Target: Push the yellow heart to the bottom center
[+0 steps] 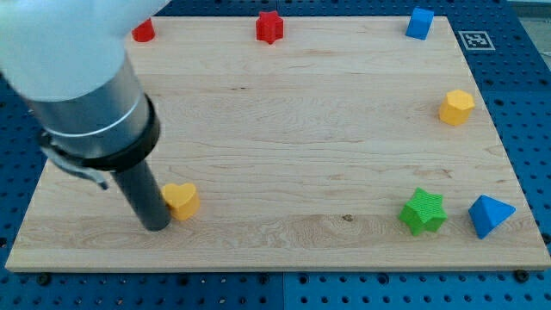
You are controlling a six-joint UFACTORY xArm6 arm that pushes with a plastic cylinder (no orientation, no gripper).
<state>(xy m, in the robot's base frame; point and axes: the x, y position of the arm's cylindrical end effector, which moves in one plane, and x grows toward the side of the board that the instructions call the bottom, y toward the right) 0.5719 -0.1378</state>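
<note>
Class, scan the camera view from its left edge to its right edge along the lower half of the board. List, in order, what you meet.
My tip → yellow heart, touching the tip's right side → green star → blue triangular block.

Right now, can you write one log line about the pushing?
my tip touching left side of yellow heart | heart at board's bottom left | not yet at bottom center

White housing, silver band, dark rod (148,194)
</note>
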